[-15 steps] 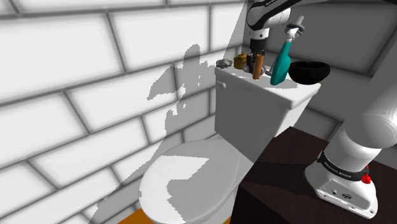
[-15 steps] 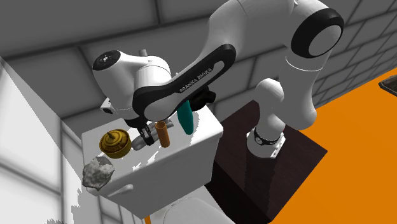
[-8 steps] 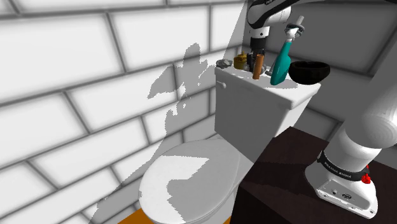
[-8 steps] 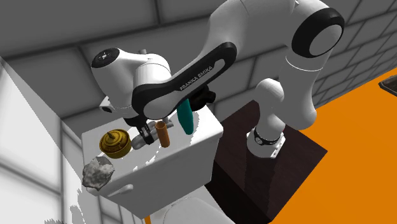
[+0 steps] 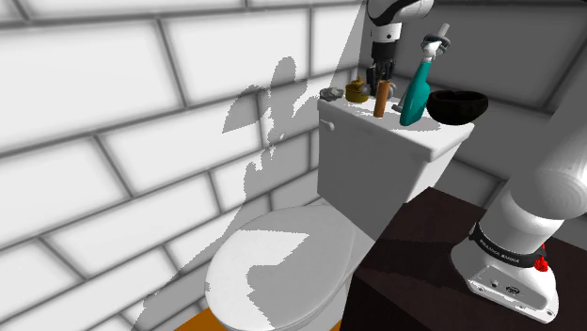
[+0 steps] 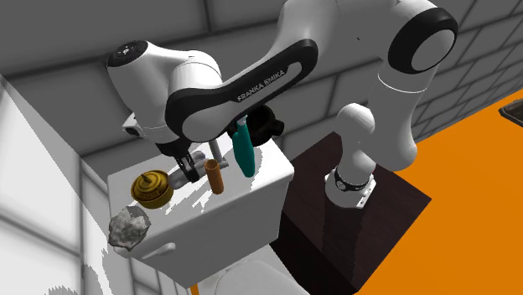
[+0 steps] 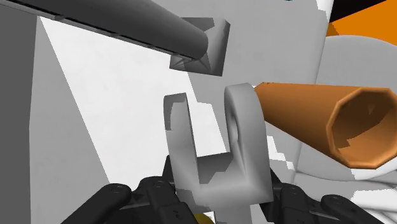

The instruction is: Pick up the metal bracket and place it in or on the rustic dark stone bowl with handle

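We see the hand (image 7: 213,194) clamped on the grey bracket (image 7: 216,149), near the orange tube (image 7: 324,124). Dark bowl (image 5: 458,104) sits just beside the teal bottle (image 5: 415,96).

White arm (image 6: 201,80) arched over, wrist pointing down, jaws clamped on the grey bracket (image 7: 242,140).

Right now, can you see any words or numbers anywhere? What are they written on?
"FRANKA EMIKA": white letters on the black band of the arm.
White lettering on the black ring at the arm's base: too small to read.
No other words, numbers or signs can be read.
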`<state>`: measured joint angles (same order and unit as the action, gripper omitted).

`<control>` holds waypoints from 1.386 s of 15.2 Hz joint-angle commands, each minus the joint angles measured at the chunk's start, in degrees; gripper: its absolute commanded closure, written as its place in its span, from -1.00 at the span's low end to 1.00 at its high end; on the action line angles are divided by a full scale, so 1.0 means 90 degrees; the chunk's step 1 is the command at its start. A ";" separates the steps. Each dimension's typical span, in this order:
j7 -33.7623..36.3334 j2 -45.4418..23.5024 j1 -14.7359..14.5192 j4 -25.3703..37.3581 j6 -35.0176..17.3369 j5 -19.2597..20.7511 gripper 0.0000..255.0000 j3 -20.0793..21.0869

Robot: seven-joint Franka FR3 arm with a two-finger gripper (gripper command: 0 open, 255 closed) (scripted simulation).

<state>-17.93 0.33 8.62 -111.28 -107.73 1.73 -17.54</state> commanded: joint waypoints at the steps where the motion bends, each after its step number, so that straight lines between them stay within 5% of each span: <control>1: 0.0000 0.0052 0.0000 0.0123 0.0174 0.0015 1.00 0.0000; 21: -0.0045 0.0034 -0.0005 0.1860 0.1893 0.0000 1.00 0.0005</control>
<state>-18.14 0.87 8.50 -95.58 -91.53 1.79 -17.41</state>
